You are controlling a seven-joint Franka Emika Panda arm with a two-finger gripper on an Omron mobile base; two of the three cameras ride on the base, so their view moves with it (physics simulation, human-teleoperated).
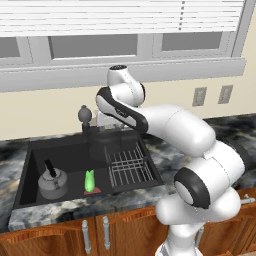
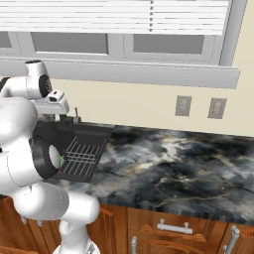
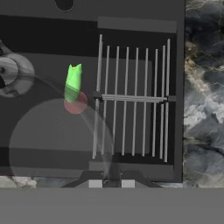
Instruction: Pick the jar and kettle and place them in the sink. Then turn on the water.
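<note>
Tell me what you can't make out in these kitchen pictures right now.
- Gripper: left base view, hidden behind the arm's own links, so open or shut is unclear.
- Kettle: hand view, cut off by the left edge.
- Sink: right base view, its left side is hidden behind the arm.

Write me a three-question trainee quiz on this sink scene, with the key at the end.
1. True or false: the kettle stands upright inside the sink.
2. Which thing lies between the kettle and the wire rack in the left base view? A) a sponge B) a green jar with a red base C) a plate
3. Fill in: in the hand view, the marbled counter borders the sink on the picture's ______ side.

Key:
1. True. It sits on the basin floor at the end away from the rack, handle up.
2. B. The green jar stands in the basin, apart from the kettle.
3. Right. The rack lies just inside that edge.
</note>
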